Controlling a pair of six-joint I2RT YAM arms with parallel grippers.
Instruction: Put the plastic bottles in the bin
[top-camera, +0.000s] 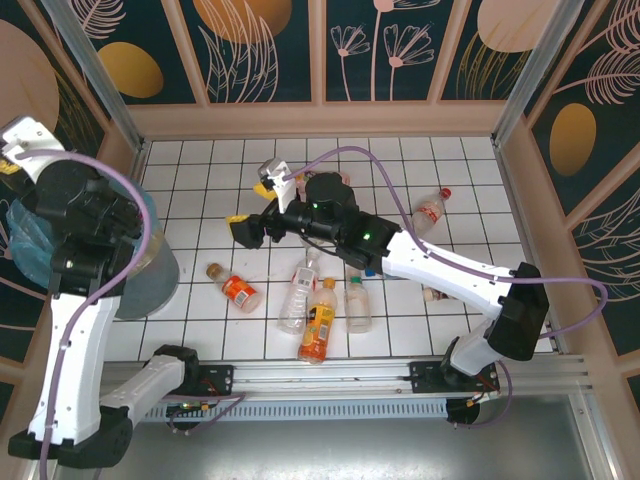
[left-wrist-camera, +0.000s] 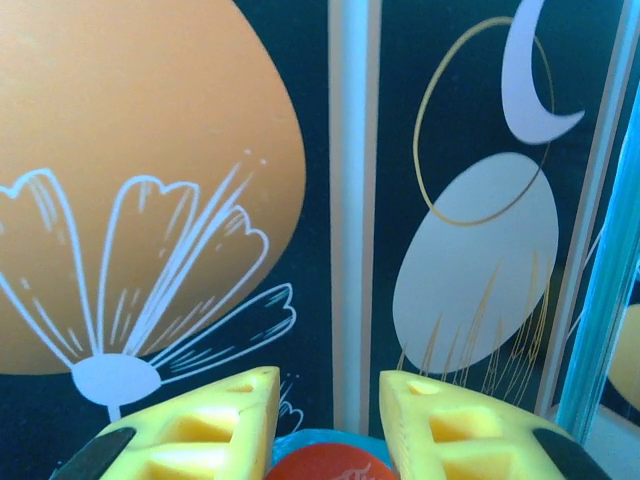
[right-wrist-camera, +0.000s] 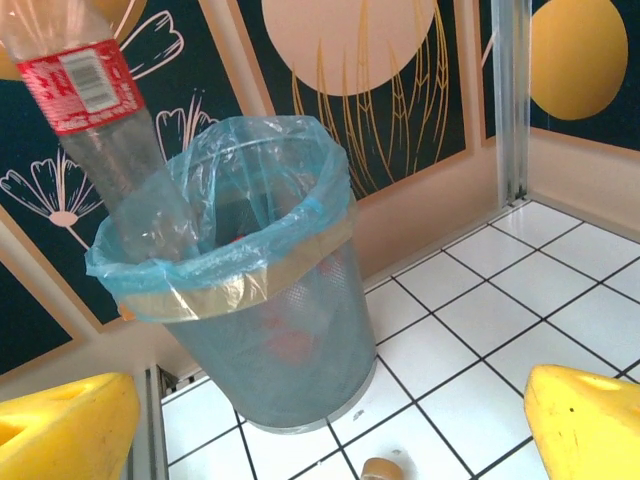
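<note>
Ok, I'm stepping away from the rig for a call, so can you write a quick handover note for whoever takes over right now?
Left gripper: shut on a red-labelled bottle, held tilted above the bin, its lower end at the bag's rim.
Right gripper: open, empty, facing the bin.
Done: reddish shapes show through the bin wall; count unclear.
Left: release this bottle, then clear at least five loose bottles lying on the table.

The left arm (top-camera: 68, 340) and right arm (top-camera: 445, 265) share white moulded links and bulky black joint housings, each trailed by a thin purple cable (top-camera: 345, 149). A green light (top-camera: 367, 237) glows on the right wrist. The left gripper (left-wrist-camera: 330, 400) has yellow, pocketed fingers (left-wrist-camera: 215, 425), seemingly black-padded.
</note>
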